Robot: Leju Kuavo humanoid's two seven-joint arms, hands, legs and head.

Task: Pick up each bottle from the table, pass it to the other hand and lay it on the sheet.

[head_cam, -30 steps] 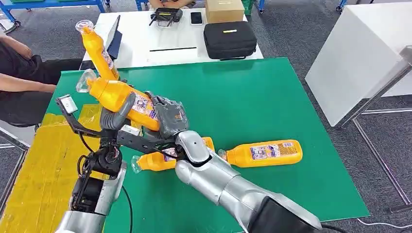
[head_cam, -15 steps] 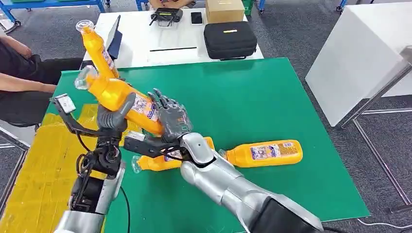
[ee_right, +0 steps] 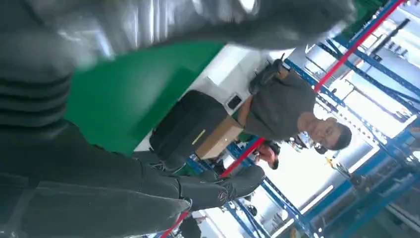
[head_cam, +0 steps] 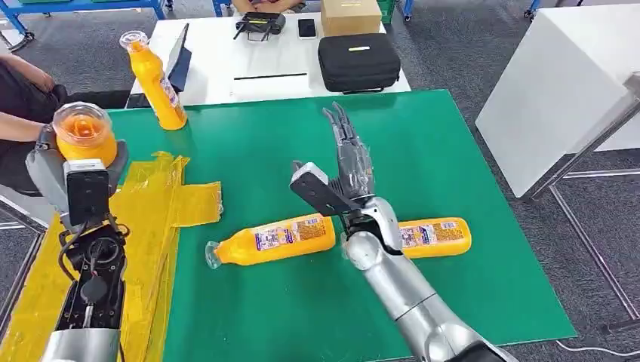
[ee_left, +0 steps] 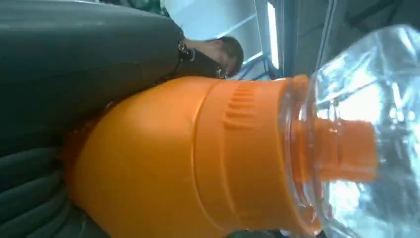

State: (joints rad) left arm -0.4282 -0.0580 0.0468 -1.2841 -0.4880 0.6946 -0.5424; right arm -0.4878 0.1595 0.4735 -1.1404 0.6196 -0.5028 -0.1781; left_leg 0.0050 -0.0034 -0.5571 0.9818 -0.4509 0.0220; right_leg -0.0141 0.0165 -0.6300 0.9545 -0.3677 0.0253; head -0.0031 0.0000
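The left robot hand (head_cam: 56, 162) grips an orange bottle (head_cam: 84, 134) with its clear cap end toward the head camera, raised over the yellow sheet (head_cam: 90, 241) at the left of the green worktop (head_cam: 423, 136); the left wrist view shows the same bottle (ee_left: 198, 158) filling the grasp. The right robot hand (head_cam: 349, 154) holds nothing, its fingers stretched out straight and apart above the worktop. Just beside its forearm two more bottles lie on the green: one (head_cam: 275, 240) toward the sheet, one (head_cam: 434, 235) on the far side of the arm. A fourth (head_cam: 155, 79) stands upright near the back edge. No bottle lies on the sheet, so by my reading the held bottle needs laying down and three remain untouched.
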